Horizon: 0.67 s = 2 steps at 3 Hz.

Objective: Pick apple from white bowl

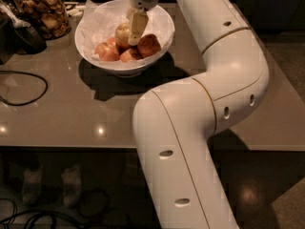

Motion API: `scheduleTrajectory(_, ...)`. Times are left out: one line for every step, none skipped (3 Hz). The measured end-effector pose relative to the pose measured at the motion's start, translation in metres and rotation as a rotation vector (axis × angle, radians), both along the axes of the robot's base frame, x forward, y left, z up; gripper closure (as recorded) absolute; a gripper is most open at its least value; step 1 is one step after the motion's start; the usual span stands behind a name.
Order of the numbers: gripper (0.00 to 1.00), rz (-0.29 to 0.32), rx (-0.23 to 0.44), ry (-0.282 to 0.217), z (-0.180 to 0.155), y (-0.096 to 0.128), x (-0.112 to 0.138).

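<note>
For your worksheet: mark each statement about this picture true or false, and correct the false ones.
1. The white bowl holds several apples. True.
2. The pincer hangs over the table, well away from the bowl. False: it reaches down into the bowl, at the pale apple.
3. A glass jar of brown snacks stands at the picture's upper left. True.
4. The pale apple lies on the table beside the bowl. False: it sits in the bowl among redder apples.
5. A black cable lies on the table. True.
</note>
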<state>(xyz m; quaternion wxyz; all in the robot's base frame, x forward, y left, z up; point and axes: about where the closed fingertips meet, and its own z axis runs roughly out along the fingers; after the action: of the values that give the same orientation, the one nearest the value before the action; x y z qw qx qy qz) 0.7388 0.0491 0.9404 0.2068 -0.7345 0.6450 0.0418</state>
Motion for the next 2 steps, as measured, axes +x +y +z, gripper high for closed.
scheduleTrajectory(0.37, 0.009, -0.008, 0.007, -0.0048, 0.0049, 0.0004)
scheduleTrajectory(0.36, 0.015, -0.016, 0.014, -0.009, 0.0077, 0.0008)
